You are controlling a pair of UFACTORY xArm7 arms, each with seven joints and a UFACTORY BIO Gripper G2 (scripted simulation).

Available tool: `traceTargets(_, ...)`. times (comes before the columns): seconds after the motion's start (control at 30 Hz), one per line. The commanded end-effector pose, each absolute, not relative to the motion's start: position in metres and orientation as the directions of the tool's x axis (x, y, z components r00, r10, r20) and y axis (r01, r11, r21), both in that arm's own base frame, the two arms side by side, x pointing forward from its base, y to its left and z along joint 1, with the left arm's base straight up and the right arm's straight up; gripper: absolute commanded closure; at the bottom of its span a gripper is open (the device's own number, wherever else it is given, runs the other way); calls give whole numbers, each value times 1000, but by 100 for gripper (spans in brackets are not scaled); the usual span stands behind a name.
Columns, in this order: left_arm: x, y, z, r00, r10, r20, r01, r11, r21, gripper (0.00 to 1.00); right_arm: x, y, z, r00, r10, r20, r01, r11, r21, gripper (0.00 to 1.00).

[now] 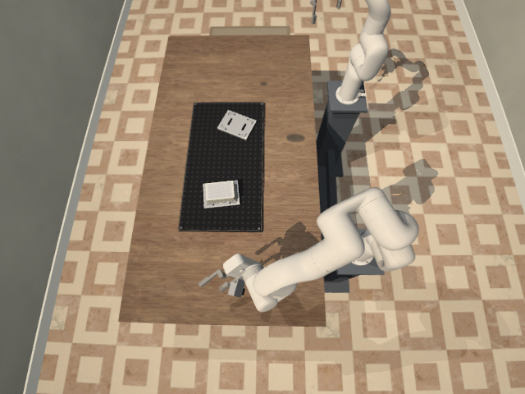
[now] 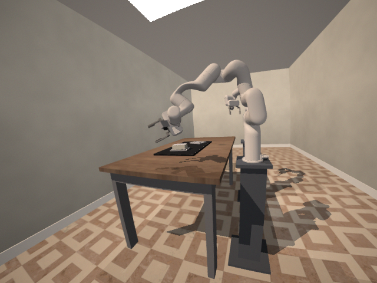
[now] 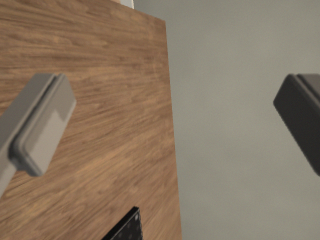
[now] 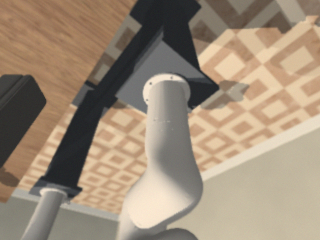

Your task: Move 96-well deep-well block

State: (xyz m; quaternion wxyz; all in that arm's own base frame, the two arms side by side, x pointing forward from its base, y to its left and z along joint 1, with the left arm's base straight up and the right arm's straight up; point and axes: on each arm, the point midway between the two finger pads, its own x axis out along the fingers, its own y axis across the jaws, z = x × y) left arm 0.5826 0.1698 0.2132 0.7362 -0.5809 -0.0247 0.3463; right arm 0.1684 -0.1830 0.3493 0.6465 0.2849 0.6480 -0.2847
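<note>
The white deep-well block [image 1: 219, 190] [image 2: 179, 146] sits in the light plate nest N1 [image 1: 208, 206], at the near end of the black board in the exterior view. Its A1 corner is too small to read. Nest N2 [image 1: 236, 124] [image 2: 198, 142] is empty and turned at an angle on the board's other end. My left gripper [image 1: 211, 286] [image 2: 152, 133] [image 3: 172, 125] is tilted above the table beyond N1's end of the board, its fingers apart with nothing between them. My right gripper [image 1: 326, 14] [image 2: 235, 113] is open and empty, off the table's far end, far from both nests.
The black perforated board [image 1: 212, 161] [image 2: 161, 154] carries both nests; its corner shows in the left wrist view [image 3: 131, 230]. The wooden table [image 1: 182, 271] [image 2: 136, 164] extends around it. A wall stands past the table's side opposite the arms. The right wrist view shows an arm and pedestals.
</note>
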Motion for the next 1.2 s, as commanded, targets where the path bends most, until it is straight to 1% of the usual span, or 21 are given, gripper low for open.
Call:
traceTargets(0.0, 588, 156, 212, 763, 530, -370, -485, 91, -870, 63, 169, -183, 350, 0, 0, -1000, 737, 676, 0, 0)
traceTargets(0.13, 592, 136, 208, 785, 469, -404, -530, 172, -830, 63, 169, -183, 350, 0, 0, -1000, 737, 676, 0, 0)
traceTargets(0.33, 596, 117, 204, 785, 469, -404, -530, 172, -830, 63, 169, -183, 350, 0, 0, -1000, 737, 676, 0, 0)
traceTargets(0.47, 598, 98, 200, 799, 416, -435, -562, 258, -786, 63, 169, -183, 350, 0, 0, -1000, 737, 676, 0, 0)
traceTargets(0.63, 601, 79, 196, 799, 415, -435, -562, 258, -786, 63, 169, -183, 350, 0, 0, -1000, 737, 676, 0, 0)
traceTargets(0.77, 602, 59, 193, 807, 369, -460, -580, 348, -737, 63, 169, -183, 350, 0, 0, -1000, 737, 676, 0, 0)
traceTargets(0.93, 603, 45, 190, 807, 369, -461, -580, 348, -737, 63, 169, -183, 350, 0, 0, -1000, 737, 676, 0, 0)
traceTargets(1.03, 603, 30, 188, 812, 335, -478, -584, 427, -691, 63, 169, -183, 350, 0, 0, -1000, 737, 676, 0, 0)
traceTargets(1.17, 604, 10, 185, 812, 331, -481, -583, 438, -684, 63, 169, -183, 350, 0, 0, -1000, 737, 676, 0, 0)
